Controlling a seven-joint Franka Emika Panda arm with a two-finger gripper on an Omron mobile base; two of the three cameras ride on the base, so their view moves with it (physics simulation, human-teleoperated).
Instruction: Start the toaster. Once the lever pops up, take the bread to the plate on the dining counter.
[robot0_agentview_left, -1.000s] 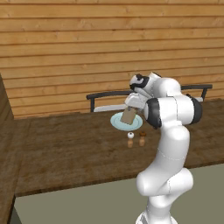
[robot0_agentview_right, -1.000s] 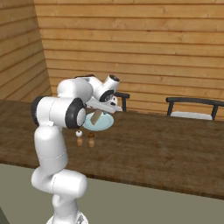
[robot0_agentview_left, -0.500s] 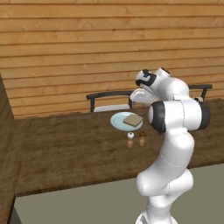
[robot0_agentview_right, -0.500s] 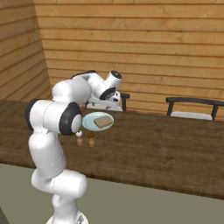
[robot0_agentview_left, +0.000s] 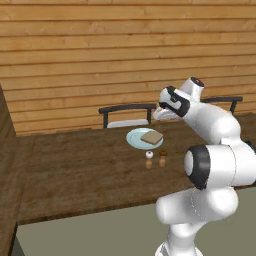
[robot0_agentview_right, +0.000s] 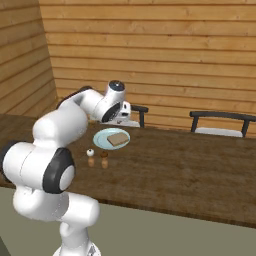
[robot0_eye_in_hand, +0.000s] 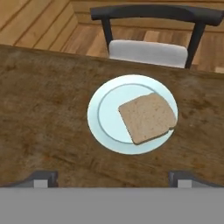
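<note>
Item 1: flat square tan-brown slice of bread (robot0_eye_in_hand: 147, 117), lying on item 2, toward one side, a corner reaching the rim.
Item 2: round pale blue-white plate (robot0_eye_in_hand: 101, 114), on the long dark brown wooden desk (robot0_eye_in_hand: 39, 105) w/ visible grain, near its far edge.
Item 3: black-framed chair w/ pale seat (robot0_eye_in_hand: 148, 51), just behind the desk, opp. the plate.
Item 4: two small shakers (robot0_agentview_left: 155, 159) (one white-topped, one brown-topped), near the plate.
Item 5: pincer (robot0_eye_in_hand: 111, 178). We see it above the plate, tips spread wide, empty.
</note>
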